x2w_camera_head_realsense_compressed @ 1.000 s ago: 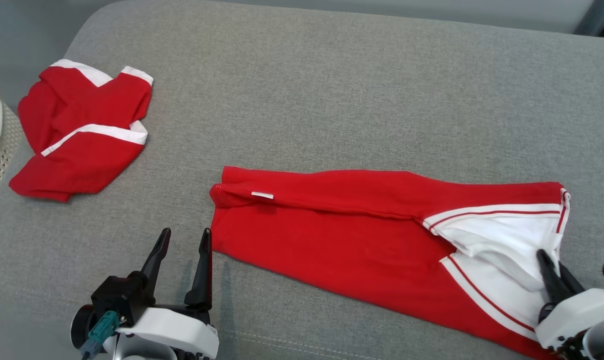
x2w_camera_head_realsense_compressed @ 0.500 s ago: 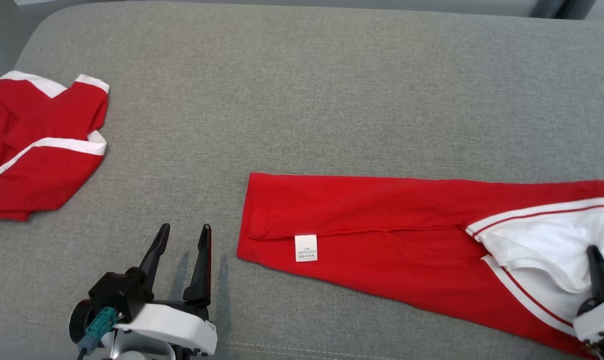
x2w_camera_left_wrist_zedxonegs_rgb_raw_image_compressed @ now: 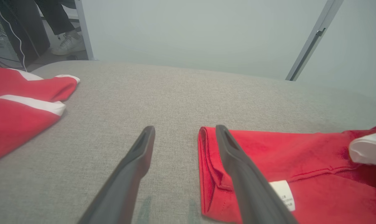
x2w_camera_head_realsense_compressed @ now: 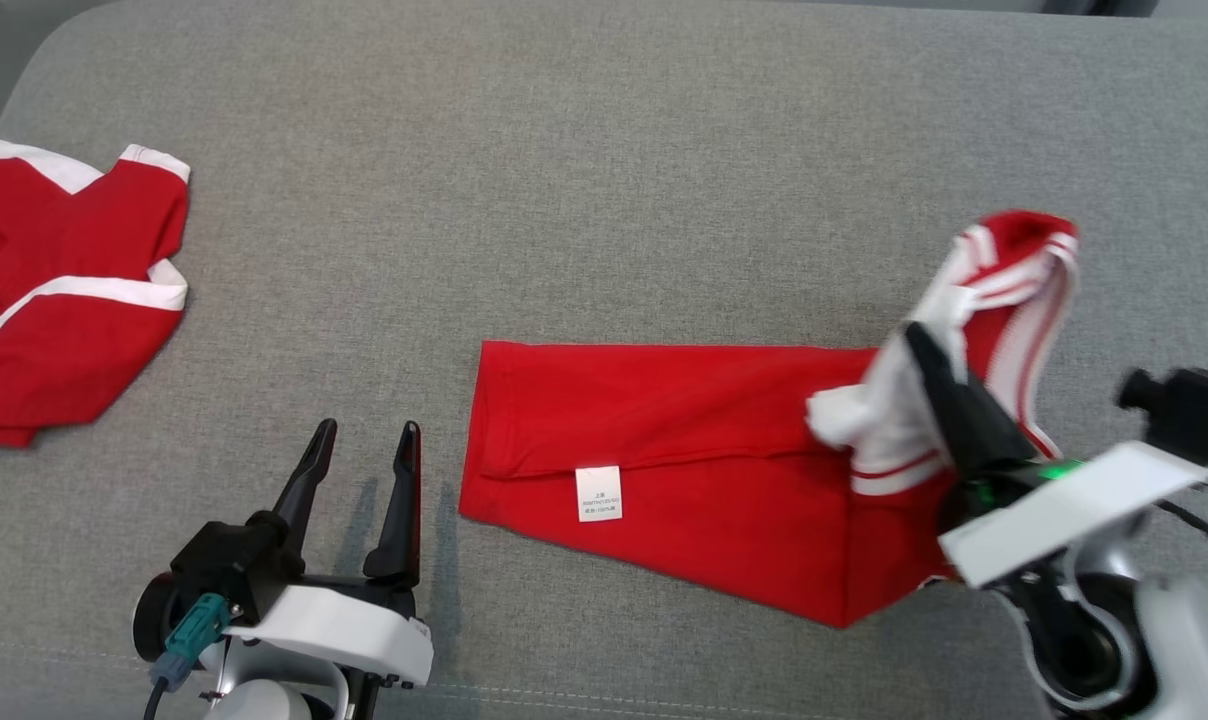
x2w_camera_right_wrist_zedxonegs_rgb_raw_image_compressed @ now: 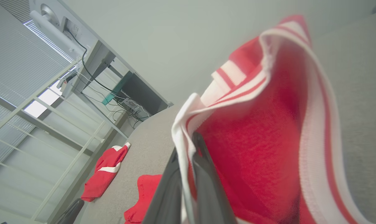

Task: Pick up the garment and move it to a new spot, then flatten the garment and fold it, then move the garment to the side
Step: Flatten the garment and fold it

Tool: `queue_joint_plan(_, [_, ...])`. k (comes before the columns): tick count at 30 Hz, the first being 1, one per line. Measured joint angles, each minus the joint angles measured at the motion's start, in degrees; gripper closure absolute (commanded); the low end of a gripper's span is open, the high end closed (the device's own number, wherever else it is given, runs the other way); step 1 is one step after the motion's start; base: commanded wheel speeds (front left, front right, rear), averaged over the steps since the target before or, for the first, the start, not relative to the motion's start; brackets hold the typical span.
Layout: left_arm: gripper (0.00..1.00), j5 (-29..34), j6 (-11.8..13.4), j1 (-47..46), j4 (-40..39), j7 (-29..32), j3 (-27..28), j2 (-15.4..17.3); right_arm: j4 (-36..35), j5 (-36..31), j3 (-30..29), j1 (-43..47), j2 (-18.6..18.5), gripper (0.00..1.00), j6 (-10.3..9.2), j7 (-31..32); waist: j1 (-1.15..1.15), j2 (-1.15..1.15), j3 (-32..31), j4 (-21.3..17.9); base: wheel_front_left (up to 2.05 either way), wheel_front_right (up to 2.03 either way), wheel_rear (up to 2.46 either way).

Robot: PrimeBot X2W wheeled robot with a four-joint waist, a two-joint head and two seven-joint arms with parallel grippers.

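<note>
Now: R gripper [x2w_camera_head_realsense_compressed: 922, 345] clamped shut on striped white end of red garment [x2w_camera_head_realsense_compressed: 684, 430], that end raised off grey cushion [x2w_camera_head_realsense_compressed: 604, 180]; rest lies flat, stretching toward robot's left. L gripper [x2w_camera_head_realsense_compressed: 368, 432] wide open, holds nothing, just beside garment's label end.

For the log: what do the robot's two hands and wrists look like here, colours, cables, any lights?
The left hand has two long, dark, tapering fingers on a black block, a white wrist shell, and a teal connector with a cable. The right hand has the same dark fingers and white shell, plus a green light and a black cable.
</note>
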Motion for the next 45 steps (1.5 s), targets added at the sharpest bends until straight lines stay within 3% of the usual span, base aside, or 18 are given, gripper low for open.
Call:
queue_joint_plan(4, [0.00, 0.0, 0.0, -1.1, 0.1, 0.0, -0.2, -0.1, 1.3, 2.3, 8.7, -4.3, 0.2, 1.00, -0.01, 1.3, 0.00, 0.00, 0.5, 0.8, 0.00, 0.00, 0.00])
queue_joint_plan(11, [0.00, 0.1, -0.8, -2.4, 1.0, 0.0, -0.7, -0.9, 9.5, 7.1, 24.7, -11.9, 0.0, 1.00, -0.05, -1.1, 0.00, 0.00, 1.6, 3.2, 0.00, 0.00, 0.00])
queue_joint_plan(24, [0.00, 1.2, -3.2, -4.3, 3.7, 0.0, -1.6, -3.7, 28.6, 14.1, 39.3, -24.2, -0.5, 1.00, -0.07, -10.6, 0.01, 0.00, 2.8, 7.1, 0.00, 0.00, 0.00])
queue_joint_plan(25, [0.00, 1.4, -3.2, -4.5, 3.8, 0.0, -1.6, -3.9, 29.4, 14.7, 40.0, -24.7, -0.5, 0.79, -0.07, -11.2, 0.01, 0.00, 2.7, 7.2, 0.00, 0.00, 0.00])
queue_joint_plan(26, [0.00, 1.5, -3.2, -4.5, 4.0, 0.0, -1.6, -4.1, 30.0, 15.4, 40.8, -25.2, -0.5, 0.29, -0.07, -11.9, 0.00, 0.00, 2.7, 7.2, 0.00, 0.00, 0.00])
queue_joint_plan(27, [0.00, 1.5, -3.2, -4.5, 4.2, 0.0, -1.6, -4.1, 30.2, 16.7, 41.8, -25.7, -0.7, 0.00, -0.07, -12.2, 0.00, 0.00, 2.6, 7.3, 0.00, 0.00, 0.00])
queue_joint_plan(36, [0.00, 2.0, -3.3, -4.4, 5.0, 0.0, -1.5, -4.0, 30.0, 18.3, 44.7, -27.4, -1.1, 0.00, -0.05, -16.8, 0.00, 0.00, 0.5, 6.1, 0.00, 0.00, 0.00])
queue_joint_plan(42, [0.00, 2.0, -2.9, -3.8, 4.9, 0.0, -1.1, -2.9, 23.5, 14.9, 38.9, -25.4, -7.1, 0.00, -0.05, -22.9, 0.00, 0.00, -1.3, 4.4, 0.00, 0.00, 0.00])
queue_joint_plan(45, [0.00, 2.0, -2.1, -2.6, 4.5, 0.1, -0.5, -1.7, 20.6, 9.4, 31.5, -21.0, -11.8, 0.00, -0.05, -25.1, 0.00, 0.00, -2.2, 3.0, 0.00, 0.00, 0.00])
